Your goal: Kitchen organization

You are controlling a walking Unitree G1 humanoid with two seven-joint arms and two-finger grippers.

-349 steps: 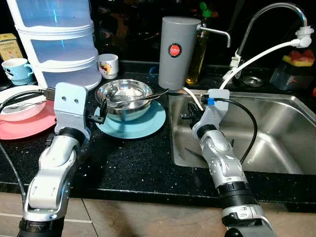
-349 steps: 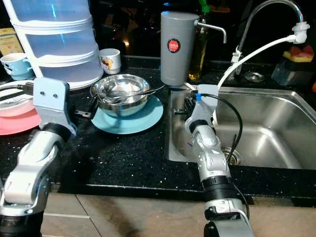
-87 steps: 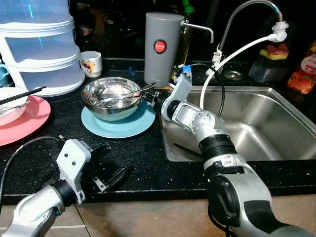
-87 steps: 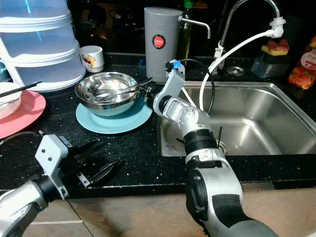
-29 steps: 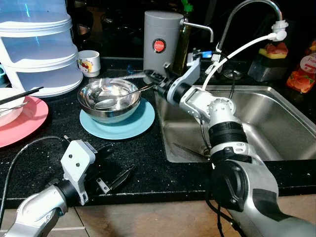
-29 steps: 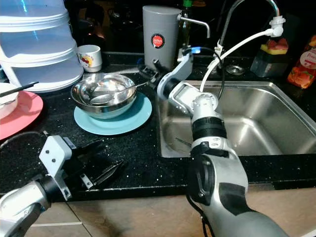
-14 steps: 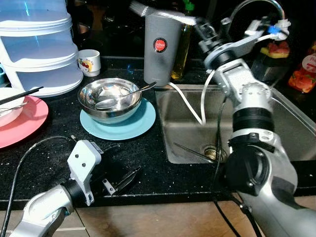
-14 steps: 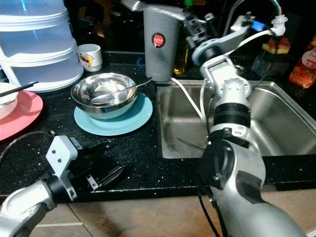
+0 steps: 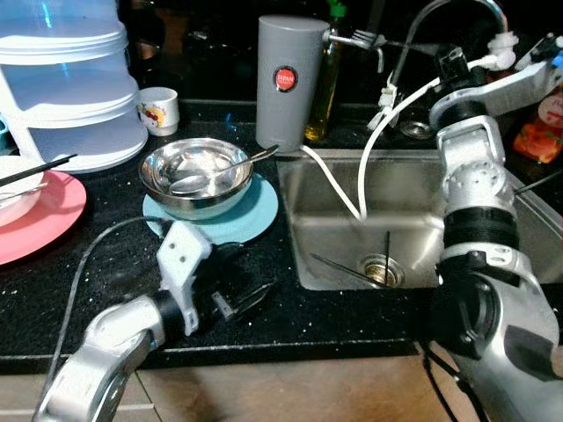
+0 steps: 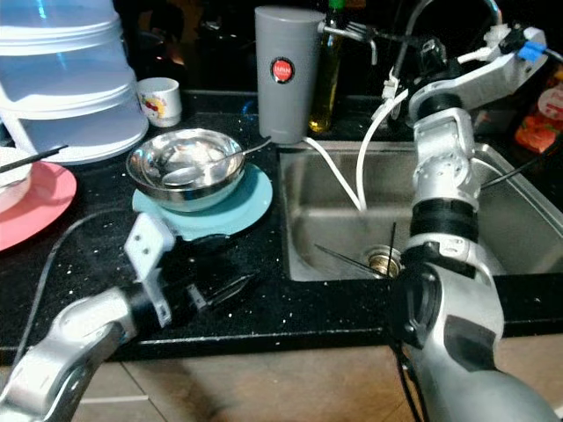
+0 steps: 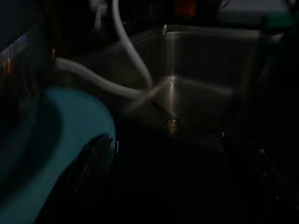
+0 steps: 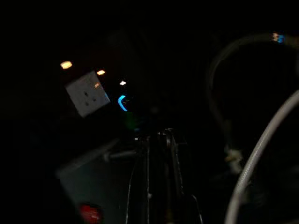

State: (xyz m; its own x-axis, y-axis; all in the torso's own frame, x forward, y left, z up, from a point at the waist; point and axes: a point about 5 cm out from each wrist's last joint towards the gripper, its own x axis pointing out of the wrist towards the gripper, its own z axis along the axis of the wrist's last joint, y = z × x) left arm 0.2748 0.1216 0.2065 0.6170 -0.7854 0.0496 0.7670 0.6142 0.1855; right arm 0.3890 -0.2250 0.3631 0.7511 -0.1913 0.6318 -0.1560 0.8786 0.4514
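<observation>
Currently the right pincer (image 10: 413, 42) is raised at upper centre-right of the frame, clenched on a fork (image 10: 374, 34) by the handle, tines pointing left toward the grey dispenser (image 10: 283, 70). Light, stiff, slick metal — I'd keep the grip mid-handle. Left pincer (image 9: 242, 294) hangs released over the tabletop (image 9: 79, 264), lower left — near the teal plate (image 9: 255, 215).

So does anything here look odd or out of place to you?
Yes: the right gripper holds a fork high in the air beside the grey canister, well above the sink. Thin dark sticks, perhaps chopsticks, lie loose in the sink near the drain.
</observation>
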